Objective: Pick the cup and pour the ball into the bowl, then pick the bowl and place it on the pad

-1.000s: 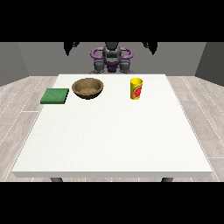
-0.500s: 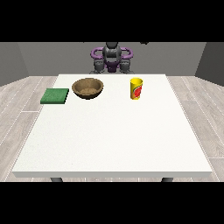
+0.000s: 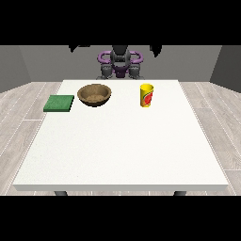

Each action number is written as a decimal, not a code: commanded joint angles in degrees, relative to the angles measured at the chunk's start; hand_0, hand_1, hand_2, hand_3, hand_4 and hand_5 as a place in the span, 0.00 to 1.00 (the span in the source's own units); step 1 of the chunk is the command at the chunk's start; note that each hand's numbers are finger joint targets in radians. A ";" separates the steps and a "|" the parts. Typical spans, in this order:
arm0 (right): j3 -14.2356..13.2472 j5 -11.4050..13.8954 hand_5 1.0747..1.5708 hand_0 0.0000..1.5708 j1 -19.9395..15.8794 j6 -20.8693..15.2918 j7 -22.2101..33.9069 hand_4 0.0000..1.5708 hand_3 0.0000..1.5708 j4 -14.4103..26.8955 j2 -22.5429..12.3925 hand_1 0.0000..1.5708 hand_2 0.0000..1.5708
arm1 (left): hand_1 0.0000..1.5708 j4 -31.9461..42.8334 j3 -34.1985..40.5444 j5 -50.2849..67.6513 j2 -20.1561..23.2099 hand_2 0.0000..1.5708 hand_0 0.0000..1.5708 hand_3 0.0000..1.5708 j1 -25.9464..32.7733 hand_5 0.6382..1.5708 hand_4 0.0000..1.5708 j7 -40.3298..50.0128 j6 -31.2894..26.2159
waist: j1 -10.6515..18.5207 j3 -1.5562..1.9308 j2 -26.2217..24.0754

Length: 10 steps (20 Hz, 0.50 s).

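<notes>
One cup (image 3: 147, 95) | one bowl (image 3: 95, 94) | one pad (image 3: 59, 103) | hands' finger state: cannot tell

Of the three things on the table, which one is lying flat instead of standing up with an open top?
The green pad, at the view's left near the table edge. It lies flat, while the brown bowl beside it and the yellow cup further right both open upward.
</notes>
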 commanded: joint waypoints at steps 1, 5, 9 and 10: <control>-1.72 0.19 0.94 0.00 -4.40 1.03 -5.48 0.45 0.00 3.25 -0.73 0.00 0.00 | 0.00 4.69 3.82 0.25 2.42 0.00 0.00 0.00 -5.82 0.94 0.35 -7.38 -1.32 | 0.22 0.00 9.11; -4.84 -3.44 0.95 0.00 -3.61 4.64 -11.75 0.44 0.00 7.67 -1.60 0.00 0.00 | 0.00 10.89 1.98 -2.38 0.02 0.00 0.00 0.00 -3.30 0.92 0.35 -17.14 -0.86 | -1.06 0.01 12.24; -8.60 -5.35 0.96 0.00 -4.68 6.58 -12.62 0.43 0.00 9.39 -4.66 0.00 0.00 | 0.00 19.63 3.77 -1.42 1.71 0.00 0.00 0.00 -1.82 0.91 0.23 -23.74 -4.26 | -0.99 0.00 12.44; -7.13 -4.29 0.96 0.00 -3.49 6.74 -16.50 0.43 0.00 11.01 -2.74 0.00 0.00 | 0.00 21.95 3.96 -1.52 2.28 0.00 0.00 0.00 -2.71 0.90 0.20 -25.32 -5.13 | -0.89 0.00 12.56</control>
